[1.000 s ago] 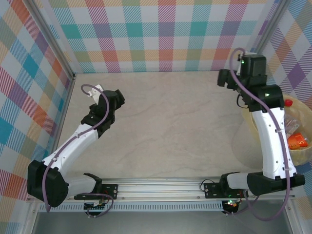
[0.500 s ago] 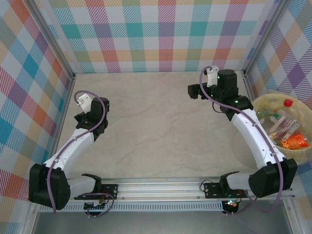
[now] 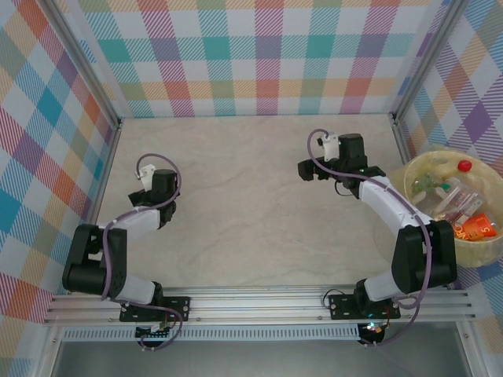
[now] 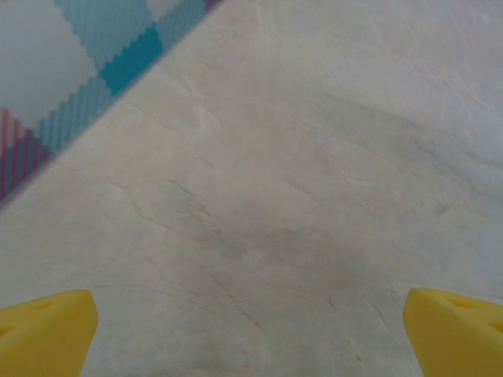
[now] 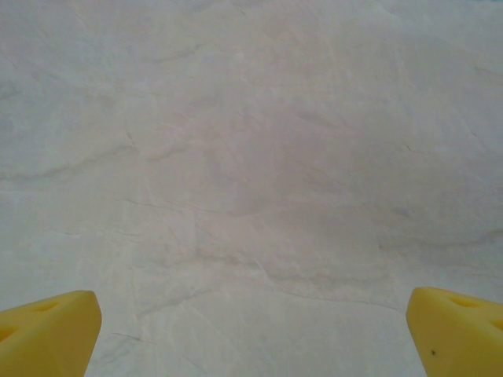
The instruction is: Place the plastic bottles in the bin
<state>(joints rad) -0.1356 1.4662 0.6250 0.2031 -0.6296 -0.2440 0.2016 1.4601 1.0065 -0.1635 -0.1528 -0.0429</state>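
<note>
Every one of the plastic bottles (image 3: 460, 206) you can see lies heaped in the bin (image 3: 410, 179), which sits at the 3 o'clock edge of the table (image 3: 251, 236), close by the right arm (image 3: 393, 212) so its reach is short. The job looks finished. Both sets of jaws stand wide and hold nothing: the left fingertips (image 4: 47, 330) and the right fingertips (image 5: 47, 330) frame bare table. The left arm (image 3: 153, 192) is tucked at 9 o'clock and the right wrist at 1 o'clock, both still folding back.

Beige marbled table (image 3: 251, 204), colourful plaid walls (image 3: 251, 55)
</note>
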